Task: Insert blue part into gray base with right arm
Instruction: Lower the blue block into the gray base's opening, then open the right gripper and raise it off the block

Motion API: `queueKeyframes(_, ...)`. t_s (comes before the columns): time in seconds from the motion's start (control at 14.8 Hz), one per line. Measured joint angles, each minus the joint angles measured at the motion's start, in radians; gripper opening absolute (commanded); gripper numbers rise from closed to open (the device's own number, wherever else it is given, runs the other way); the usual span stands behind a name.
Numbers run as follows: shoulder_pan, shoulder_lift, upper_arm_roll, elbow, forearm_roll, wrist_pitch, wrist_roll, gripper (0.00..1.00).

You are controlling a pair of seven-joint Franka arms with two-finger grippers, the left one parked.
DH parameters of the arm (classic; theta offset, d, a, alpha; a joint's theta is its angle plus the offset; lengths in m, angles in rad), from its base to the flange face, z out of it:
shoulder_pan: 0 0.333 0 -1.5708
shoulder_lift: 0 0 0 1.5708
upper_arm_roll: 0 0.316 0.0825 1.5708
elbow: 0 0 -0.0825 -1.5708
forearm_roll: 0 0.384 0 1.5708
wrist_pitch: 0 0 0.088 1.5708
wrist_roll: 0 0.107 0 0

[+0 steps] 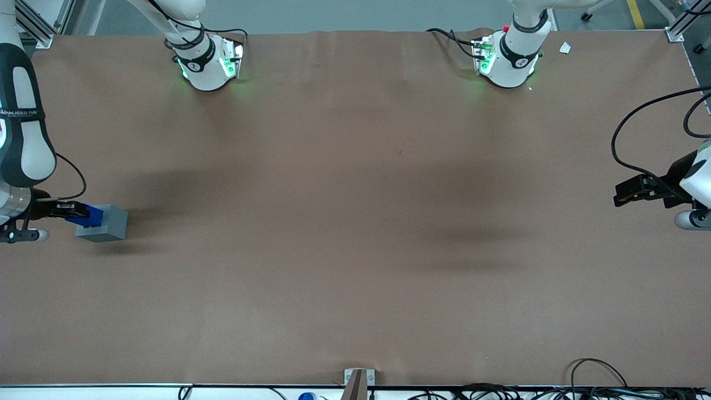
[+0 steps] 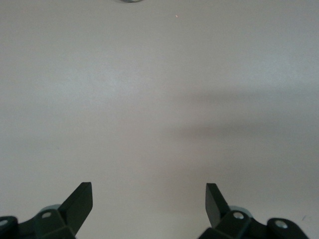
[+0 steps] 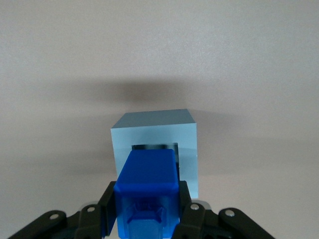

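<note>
Black gripper (image 3: 145, 211) of the right arm (image 1: 22, 128) was clamped on the blue part (image 3: 147, 191), holding it at the recessed face of the gray base (image 3: 154, 144). Base hung above the brown table (image 1: 355, 222), at the working arm's end.

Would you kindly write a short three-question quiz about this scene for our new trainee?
1. True or false: the blue part lies loose on the table.
2. Which object has the square recess: A the gray base, B the blue part?
3. Fill in: the gripper is at the ___ arm's end of the table.

Key:
1. False; the gripper is shut on it, holding it against the gray base's recess, not yet fully in.
2. A.
3. Working.
</note>
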Motion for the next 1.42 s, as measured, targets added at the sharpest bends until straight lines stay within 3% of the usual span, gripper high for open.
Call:
queueKeyframes(0.95,-0.002,0.023,0.000,0.000,0.000,0.040,-0.001,0.00)
queueKeyframes(1.22,-0.006,0.036,0.000,0.000,0.000,0.048,-0.001,0.05)
queueKeyframes(1.28,-0.006,0.038,0.000,0.001,0.000,0.048,-0.001,0.22)
queueKeyframes(1.42,-0.006,0.039,0.000,0.003,0.000,0.048,-0.001,0.90)
